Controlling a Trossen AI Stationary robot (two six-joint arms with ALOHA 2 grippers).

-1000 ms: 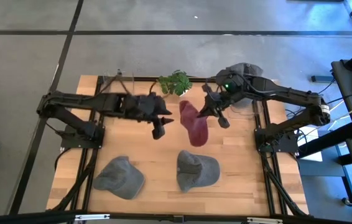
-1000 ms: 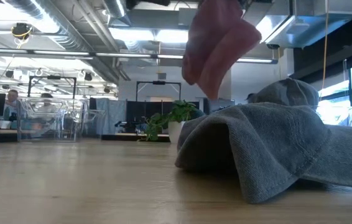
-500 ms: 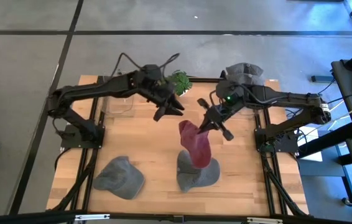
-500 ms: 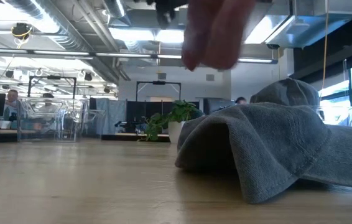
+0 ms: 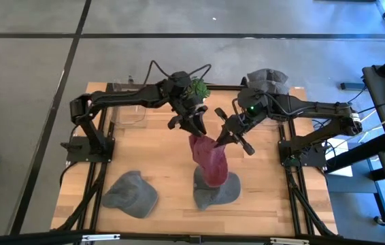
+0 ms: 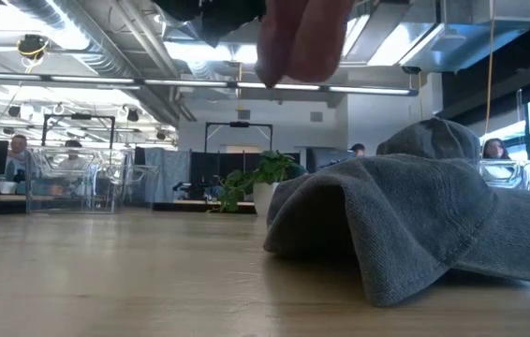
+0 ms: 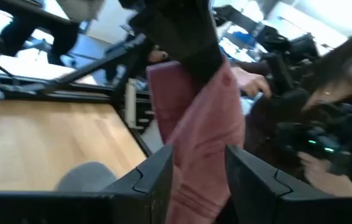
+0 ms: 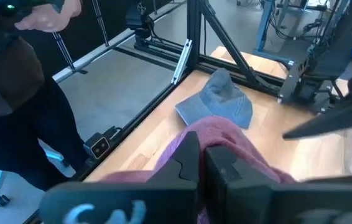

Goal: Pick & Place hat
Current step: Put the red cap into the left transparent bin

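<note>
The right gripper (image 5: 228,135) is closed on the top edge of the red hat (image 5: 209,160) and holds it up in the air. The red hat hangs right above the gray hat in the middle (image 5: 214,190) of the wooden table (image 5: 152,160). So the carrying step seems to be going on, and the hat is not put down yet.

The left gripper (image 5: 194,124) is just beside the top of the red hat, on the side away from the right gripper. Its fingers (image 7: 154,177) are apart, with the red cloth between them, so it looks ready to take hold.

Next, I think the left fingers need to close on the cloth, or the right gripper needs to lower the hat to a free spot.

The red hat hangs long and floppy. Its long way runs up and down, with the loose end pointing at the gray hat in the middle. Another gray hat (image 5: 131,192) lies well apart from it
</note>
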